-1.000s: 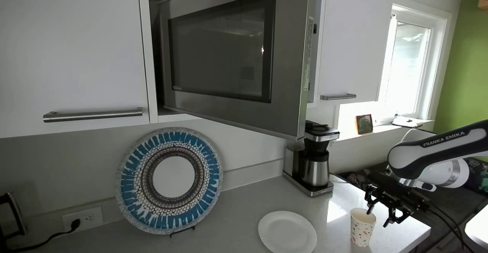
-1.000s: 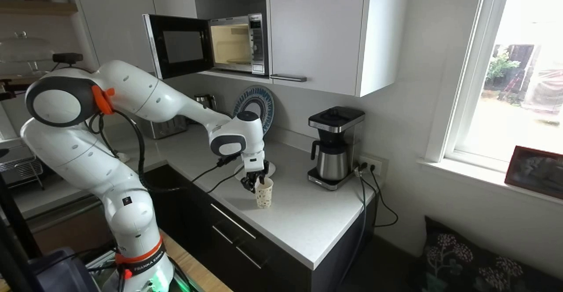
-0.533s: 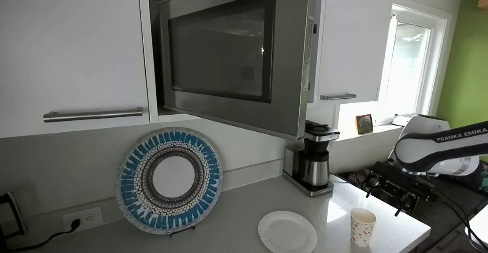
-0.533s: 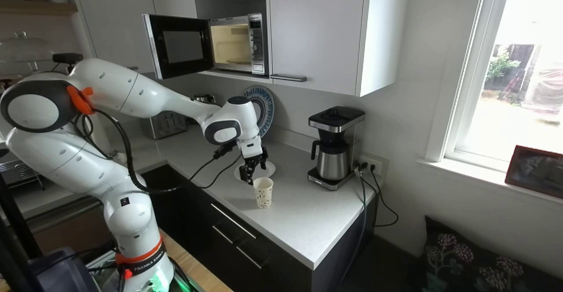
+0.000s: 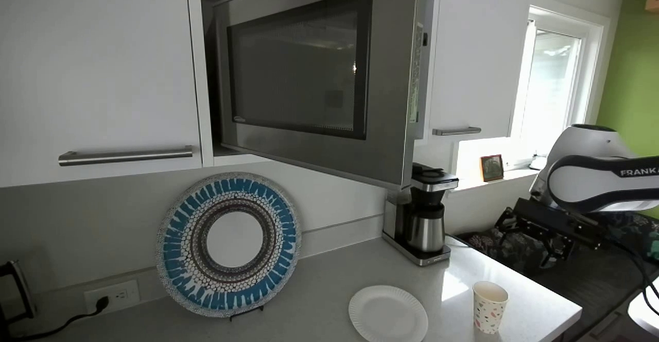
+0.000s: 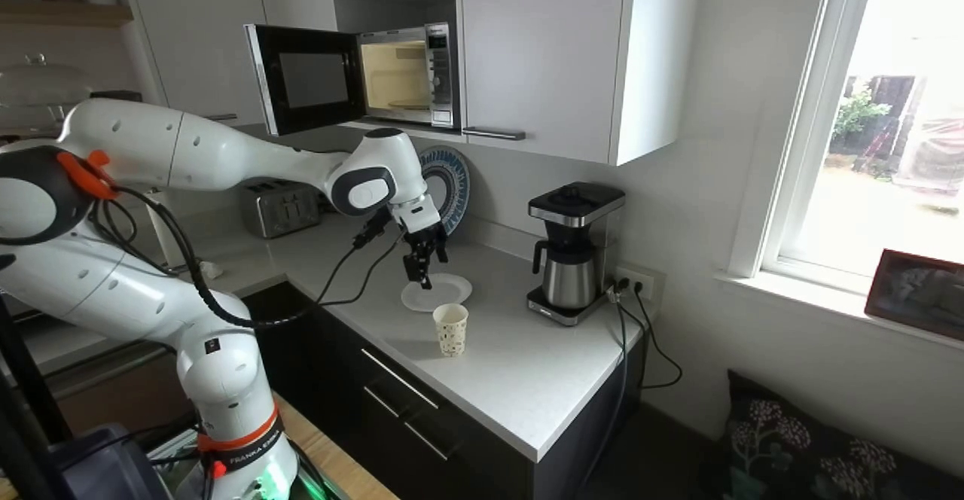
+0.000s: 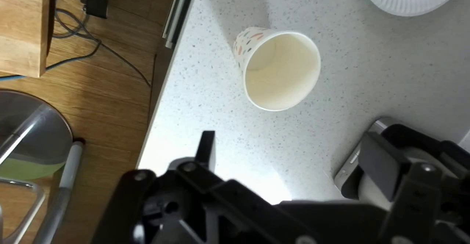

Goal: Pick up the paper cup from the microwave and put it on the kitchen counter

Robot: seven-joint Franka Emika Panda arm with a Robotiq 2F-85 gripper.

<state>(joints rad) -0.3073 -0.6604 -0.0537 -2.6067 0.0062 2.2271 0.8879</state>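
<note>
The paper cup (image 5: 489,308), cream-white with coloured specks, stands upright on the white kitchen counter (image 5: 319,285) in both exterior views (image 6: 452,332). In the wrist view the cup (image 7: 282,71) shows its open rim and pale inside. The microwave (image 6: 440,71) is set in the upper cabinet with its door swung open; its door front (image 5: 298,84) fills much of an exterior view. My gripper (image 6: 431,268) is open and above the counter, apart from the cup. In the wrist view nothing is between the spread fingers (image 7: 293,155).
A white paper plate (image 5: 388,313) lies beside the cup. A coffee maker (image 6: 576,251) stands near the wall. A patterned plate (image 5: 177,244) leans on the backsplash. The open microwave door (image 6: 312,78) juts out above. A toaster (image 6: 280,208) stands farther along.
My gripper has risen from the cup and drawn back, away from it. At first its fingers were at the cup's rim. The cup has stayed standing in place.
</note>
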